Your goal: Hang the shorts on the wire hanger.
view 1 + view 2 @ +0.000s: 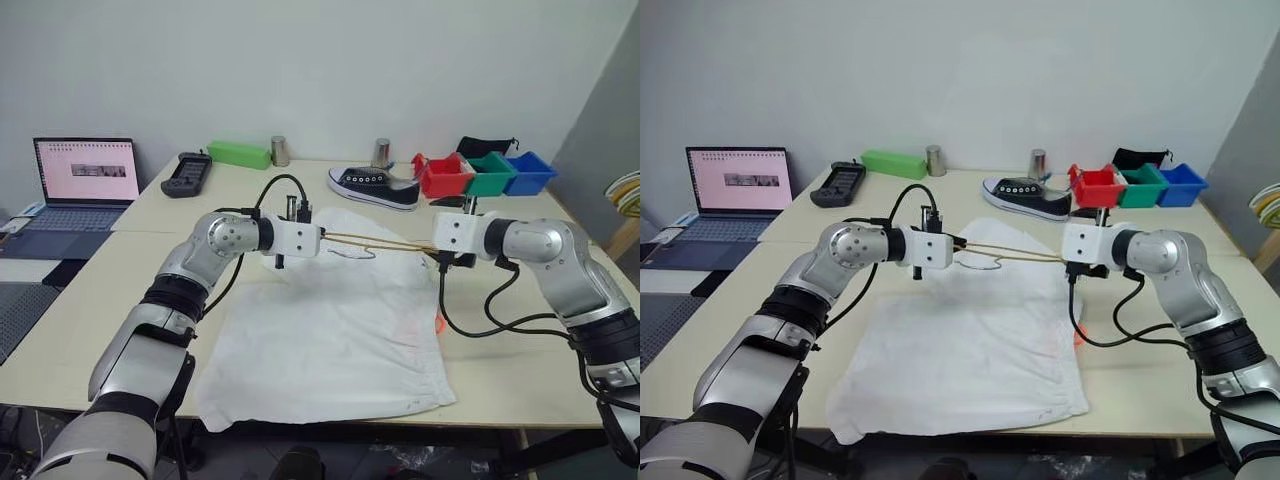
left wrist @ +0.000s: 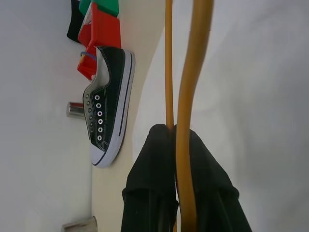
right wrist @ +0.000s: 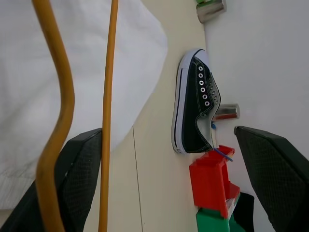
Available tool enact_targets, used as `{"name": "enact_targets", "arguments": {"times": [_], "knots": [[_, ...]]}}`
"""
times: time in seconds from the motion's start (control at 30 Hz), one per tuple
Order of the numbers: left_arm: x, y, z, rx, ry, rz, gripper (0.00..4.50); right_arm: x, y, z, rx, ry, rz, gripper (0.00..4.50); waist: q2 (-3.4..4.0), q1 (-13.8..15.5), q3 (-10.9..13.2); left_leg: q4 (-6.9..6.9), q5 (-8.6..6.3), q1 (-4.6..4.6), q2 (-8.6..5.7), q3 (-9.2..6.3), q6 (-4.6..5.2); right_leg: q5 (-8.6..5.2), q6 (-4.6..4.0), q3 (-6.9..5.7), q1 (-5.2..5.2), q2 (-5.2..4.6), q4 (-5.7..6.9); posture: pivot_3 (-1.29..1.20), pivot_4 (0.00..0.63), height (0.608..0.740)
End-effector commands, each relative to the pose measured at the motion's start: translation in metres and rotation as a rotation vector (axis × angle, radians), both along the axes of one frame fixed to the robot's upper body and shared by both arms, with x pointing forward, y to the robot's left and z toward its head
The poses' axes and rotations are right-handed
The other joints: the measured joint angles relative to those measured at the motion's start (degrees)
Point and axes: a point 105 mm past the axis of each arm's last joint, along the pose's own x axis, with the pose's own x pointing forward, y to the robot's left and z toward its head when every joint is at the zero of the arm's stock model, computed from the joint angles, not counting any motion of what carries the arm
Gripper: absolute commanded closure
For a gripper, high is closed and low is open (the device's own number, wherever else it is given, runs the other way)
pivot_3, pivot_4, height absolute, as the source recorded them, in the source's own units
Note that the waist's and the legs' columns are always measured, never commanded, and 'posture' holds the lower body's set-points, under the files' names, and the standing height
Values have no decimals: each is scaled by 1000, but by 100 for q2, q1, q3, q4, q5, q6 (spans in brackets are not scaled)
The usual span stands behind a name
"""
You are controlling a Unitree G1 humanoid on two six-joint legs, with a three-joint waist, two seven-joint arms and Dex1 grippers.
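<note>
White shorts [image 1: 330,340] lie flat on the pale table [image 1: 90,320]. The left gripper [image 2: 176,140] pinches the wire hanger [image 1: 375,243]. The right gripper [image 3: 166,159] fingers are spread wide.

Soft, even room light falls from overhead, bright without glare on the pale table [image 1: 90,330]. Shadows are faint (only a thin grey edge under the shorts [image 1: 330,340] at their near hem). Both head views are sharp; in the wrist views the close wire hanger [image 2: 186,121] is clear.
</note>
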Motion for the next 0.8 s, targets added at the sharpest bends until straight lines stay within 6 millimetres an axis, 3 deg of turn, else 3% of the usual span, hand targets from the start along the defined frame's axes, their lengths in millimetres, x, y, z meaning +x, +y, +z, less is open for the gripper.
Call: {"name": "enact_targets", "arguments": {"times": [0.03,0.17,0.57,0.8], "knots": [[-1,-7,16,5,-72,-38,4500,0,0,13,-39,-58,7,741,0,14,0,0,0,0,0,0,0,0,0,0,0,0,0,323,0,740],[-1,-8,17,4,-74,-41,4500,2,-4,13,-51,-66,-9,1815,0,40,0,0,0,0,-1,-1,0,0,0,-3,0,0,0,323,0,740],[-1,-9,18,-2,-65,-38,4500,8,-16,12,-79,-85,-52,4370,0,109,0,1,0,-2,-3,-8,0,0,-1,-15,4,0,-2,318,0,740],[0,-8,19,0,-72,-34,4500,10,-16,11,-86,-86,-54,4444,0,108,0,1,0,-2,-3,-11,-1,-1,-2,-20,5,0,-1,323,0,740]]}}
